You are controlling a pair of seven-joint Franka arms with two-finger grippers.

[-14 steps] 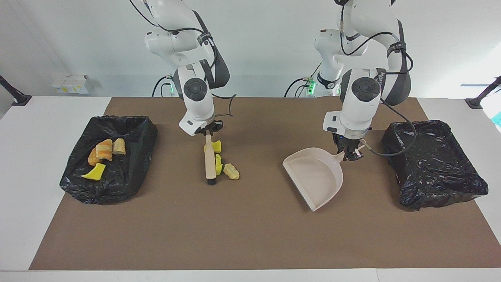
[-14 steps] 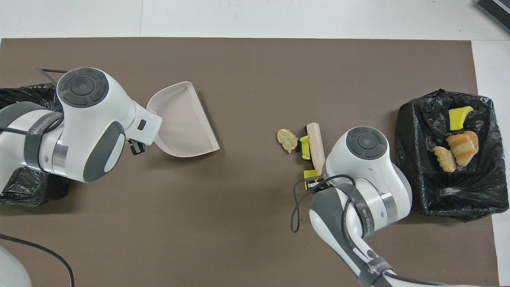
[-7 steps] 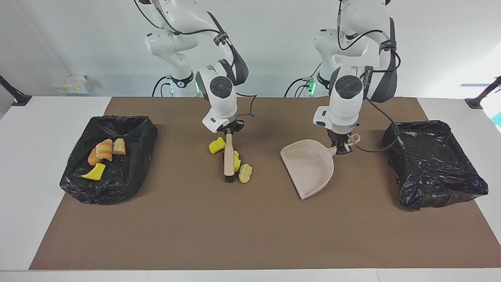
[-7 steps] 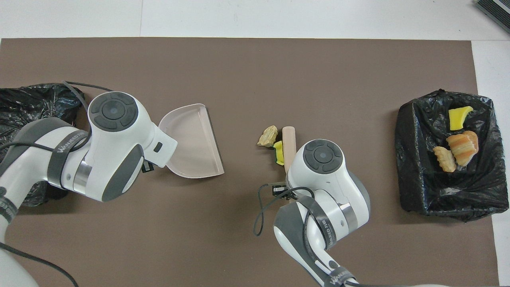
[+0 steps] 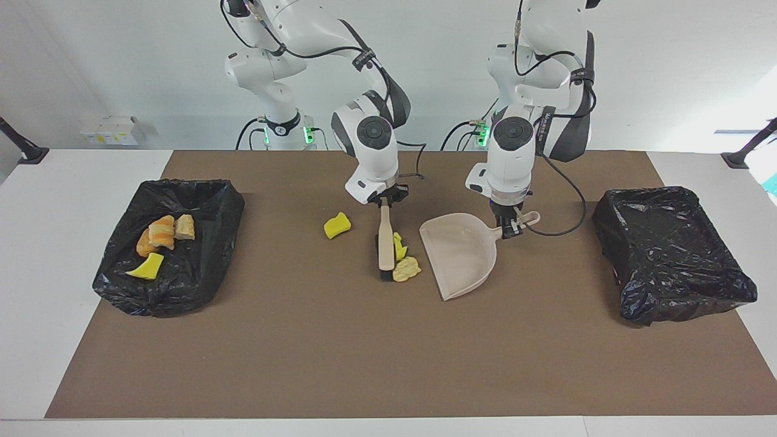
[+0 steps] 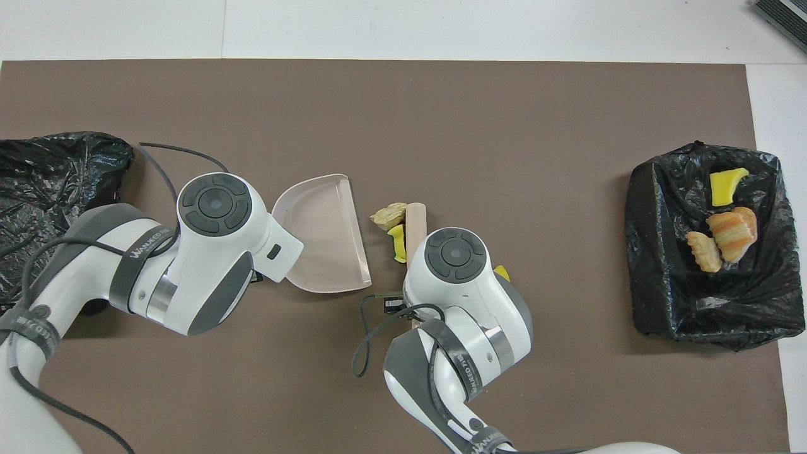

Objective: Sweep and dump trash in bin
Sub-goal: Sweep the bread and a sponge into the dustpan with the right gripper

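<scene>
Moved: brush (image 5: 385, 246) and dustpan (image 5: 459, 253) have closed in mid-worktop; one yellow sponge chunk (image 5: 337, 225) got left toward the right arm's end.
Right end effector (image 5: 386, 201): clamped on brush handle, bristles down.
Left end effector (image 5: 510, 227): clamped on dustpan handle.
Trash: tan lump (image 5: 407, 268) and yellow scrap (image 5: 399, 246) touching the brush, just beside the pan lip; four pieces in the bin (image 5: 200, 200) at the right arm's end.
Tip: keep pan lip flat on the mat, sweep straight in, then return for the stray.

Bright even light, soft shadows, sharp focus.
</scene>
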